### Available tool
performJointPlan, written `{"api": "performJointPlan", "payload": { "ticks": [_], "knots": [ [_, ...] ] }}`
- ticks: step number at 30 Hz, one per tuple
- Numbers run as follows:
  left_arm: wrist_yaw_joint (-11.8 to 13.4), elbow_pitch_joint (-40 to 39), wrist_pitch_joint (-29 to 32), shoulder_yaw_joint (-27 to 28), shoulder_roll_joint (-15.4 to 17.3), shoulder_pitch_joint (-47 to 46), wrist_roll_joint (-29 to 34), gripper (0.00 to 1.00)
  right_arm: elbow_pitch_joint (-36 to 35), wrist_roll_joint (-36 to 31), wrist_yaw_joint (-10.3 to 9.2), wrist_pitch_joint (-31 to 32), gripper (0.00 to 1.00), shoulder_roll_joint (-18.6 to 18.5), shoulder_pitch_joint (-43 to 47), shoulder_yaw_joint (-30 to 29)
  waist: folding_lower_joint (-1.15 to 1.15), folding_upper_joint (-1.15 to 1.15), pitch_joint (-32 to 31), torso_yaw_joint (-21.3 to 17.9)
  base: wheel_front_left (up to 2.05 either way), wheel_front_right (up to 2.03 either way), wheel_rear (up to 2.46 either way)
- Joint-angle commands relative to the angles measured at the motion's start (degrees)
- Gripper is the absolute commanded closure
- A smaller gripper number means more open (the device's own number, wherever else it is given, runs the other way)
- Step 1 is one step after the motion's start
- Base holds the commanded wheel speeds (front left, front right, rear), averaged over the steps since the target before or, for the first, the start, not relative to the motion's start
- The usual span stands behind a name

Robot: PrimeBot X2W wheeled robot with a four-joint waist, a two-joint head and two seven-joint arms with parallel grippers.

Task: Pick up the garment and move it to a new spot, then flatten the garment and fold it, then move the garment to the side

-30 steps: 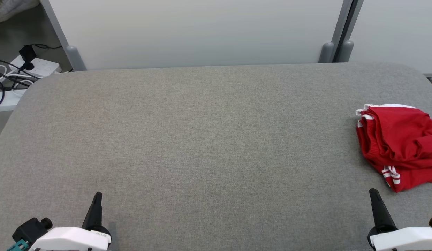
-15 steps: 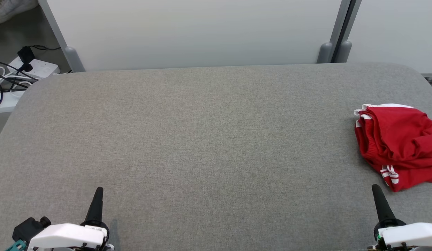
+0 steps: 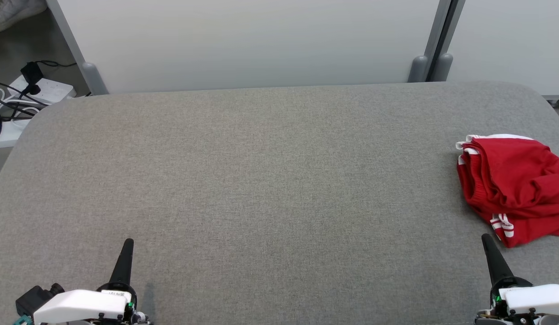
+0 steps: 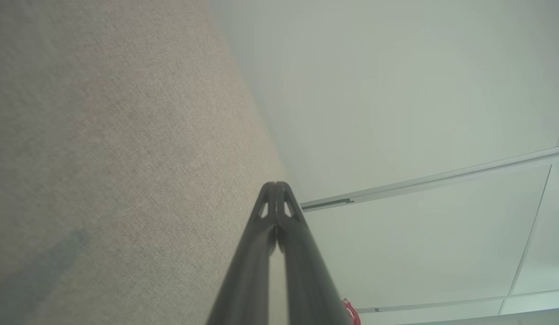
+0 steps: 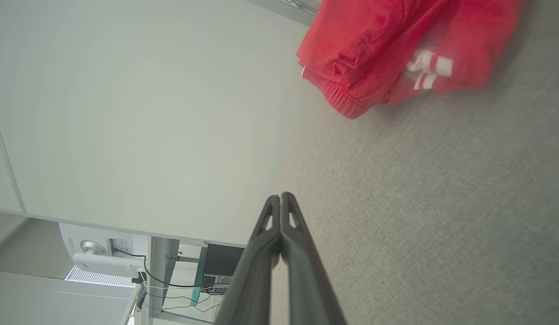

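Observation:
A crumpled red garment (image 3: 516, 187) with white stripes lies at the right edge of the grey fabric table (image 3: 270, 180); the right wrist view has the garment (image 5: 396, 49) at its top. My right gripper (image 3: 487, 239) is shut, low at the right, just short of the garment's near corner and apart from it. In its own wrist view the right gripper (image 5: 280, 197) has both fingers pressed together. My left gripper (image 3: 128, 243) is shut at the lower left, far from the garment. The left gripper (image 4: 275, 185) is empty, and a red sliver of garment (image 4: 350, 311) peeks beside its fingers.
A pale partition wall (image 3: 261, 40) with grey posts (image 3: 435, 67) runs along the table's far edge. A white power strip with black cables (image 3: 31, 90) lies on the floor beyond the far left corner. The table's broad middle is bare grey fabric.
The head view has drifted slightly. Both grippers have slid a little forward over the table, still shut. The garment lies as before.

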Motion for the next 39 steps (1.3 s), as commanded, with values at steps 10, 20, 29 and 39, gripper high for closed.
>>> {"api": "performJointPlan", "payload": {
  "ticks": [10,20,29,39],
  "knots": [
    [-1.9,-2.0,1.9,3.6,-0.9,-3.9,-5.7,1.0,-0.8,7.5,0.1,1.8,1.0,-1.0,-3.7,0.1,0.0,-0.01,-0.1,-0.2,0.0,0.0,0.0],
    [-3.2,-2.3,3.5,5.3,-2.2,-4.3,-10.6,1.0,-0.4,14.0,0.1,3.1,1.0,-1.1,-4.5,-0.3,0.0,-0.01,-0.2,-0.4,0.0,0.0,0.0],
    [-3.9,-2.5,4.5,6.2,-2.9,-4.5,-13.4,1.0,-0.1,17.7,0.1,3.9,1.0,-1.1,-5.0,-0.6,0.0,-0.01,-0.3,-0.5,0.0,0.0,0.0],
    [-3.9,-2.5,4.5,6.2,-2.9,-4.5,-13.4,1.0,-0.1,17.7,0.1,3.9,1.0,-1.1,-5.0,-0.7,0.0,-0.01,-0.3,-0.5,0.0,0.0,0.0]
  ]
}}
